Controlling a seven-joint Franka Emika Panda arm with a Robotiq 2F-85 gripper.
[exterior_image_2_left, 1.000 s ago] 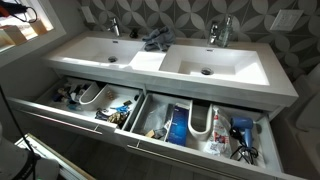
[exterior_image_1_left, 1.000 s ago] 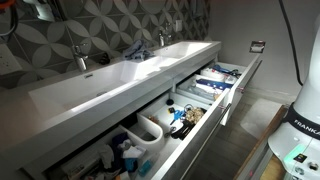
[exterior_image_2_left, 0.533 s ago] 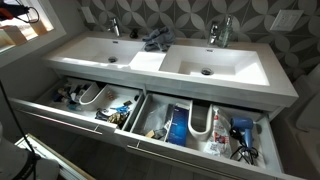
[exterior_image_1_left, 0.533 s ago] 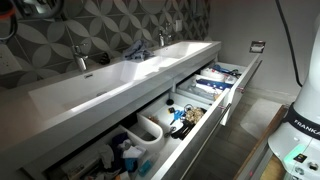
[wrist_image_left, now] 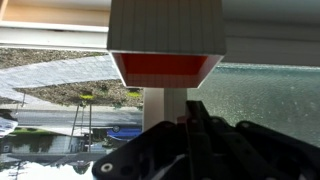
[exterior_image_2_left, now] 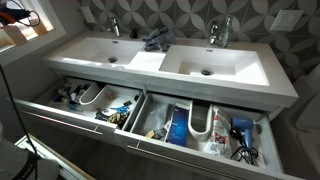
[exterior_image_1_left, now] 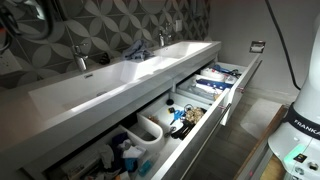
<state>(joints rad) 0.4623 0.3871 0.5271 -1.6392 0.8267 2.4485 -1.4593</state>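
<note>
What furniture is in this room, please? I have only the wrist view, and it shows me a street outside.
Observer: A long white vanity with two sinks.
Operator: Are its drawers closed?
Observer: No, both drawers are pulled open and hold many small items.
Operator: Does anything lie on the top?
Observer: Yes, a dark cloth lies at the back, between the two faucets.

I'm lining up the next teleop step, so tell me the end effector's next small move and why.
Probably move the end effector toward the counter: it is low already, but far from the dark cloth, the basins and the open drawers, and the wrist view shows none of them.
</note>
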